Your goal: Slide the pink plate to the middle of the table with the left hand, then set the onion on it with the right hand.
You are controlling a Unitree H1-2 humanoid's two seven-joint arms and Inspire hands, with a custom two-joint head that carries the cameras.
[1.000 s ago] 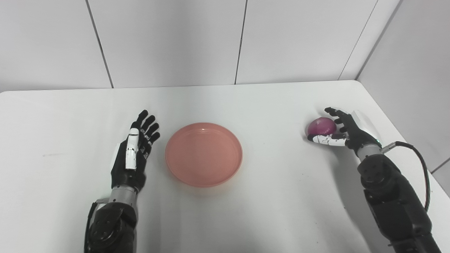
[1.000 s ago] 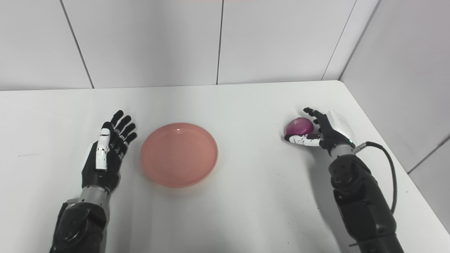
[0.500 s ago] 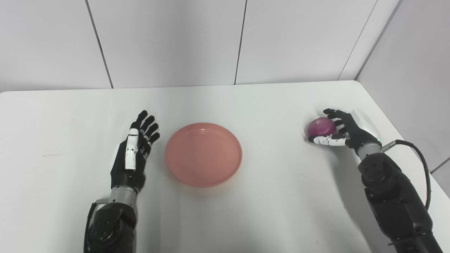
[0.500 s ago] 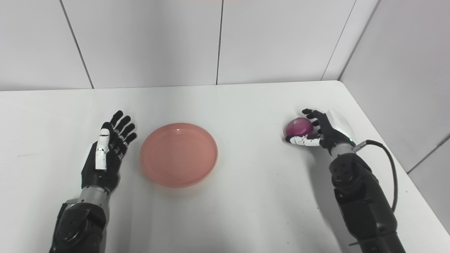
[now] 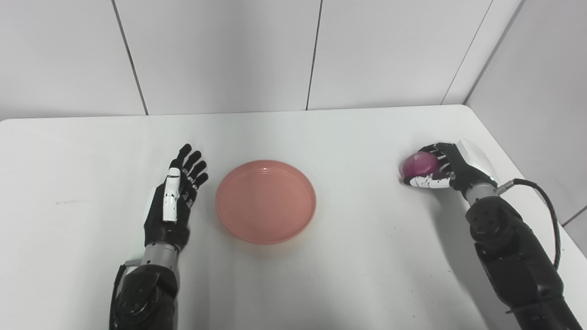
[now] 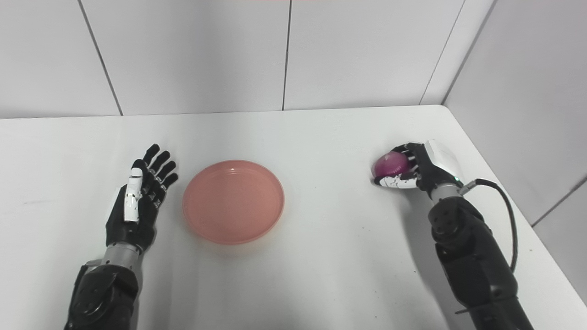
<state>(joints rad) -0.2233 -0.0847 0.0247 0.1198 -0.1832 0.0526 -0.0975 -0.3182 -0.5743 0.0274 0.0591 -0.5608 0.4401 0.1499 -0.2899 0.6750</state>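
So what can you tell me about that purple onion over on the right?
The onion is small, round and reddish purple with a smooth, faintly shiny skin, and looks whole. It sits low on the white table, near its right edge and well apart from the pink plate. The right hand is wrapped around it, dark fingers over the top and far side, thumb along the front. It has not left the table.
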